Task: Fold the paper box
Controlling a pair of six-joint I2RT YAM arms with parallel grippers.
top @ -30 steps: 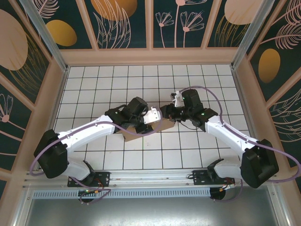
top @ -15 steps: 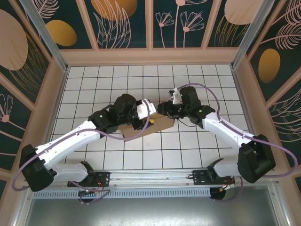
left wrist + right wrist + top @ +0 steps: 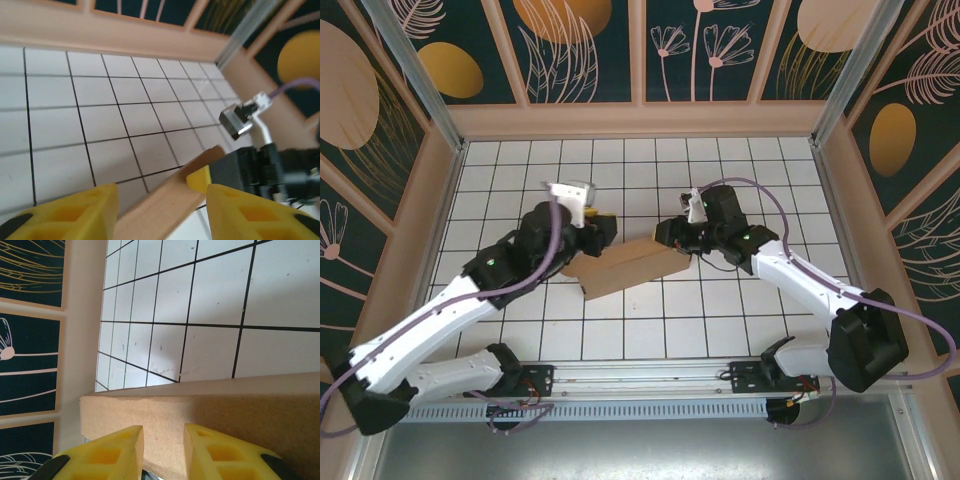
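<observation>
Jaws of left gripper [image 3: 162, 199] spread wide, nothing clamped; box [image 3: 625, 268] edge runs under the gap and away ahead of them, no contact that I can make out. Jaws of right gripper [image 3: 163, 437] nearly together, brown cardboard filling the narrow slot between the yellow fingers [image 3: 107, 455]: both are on the same side of the cardboard, pinching nothing. From above, box lies flat on the tiled table [image 3: 620, 175], a long brown strip stretched between the two grippers. Left jaws are raised well above its left end, right jaws at the opposite end. Left wrist view: one right-hand yellow pad against the box end, straight ahead of the left jaws.
</observation>
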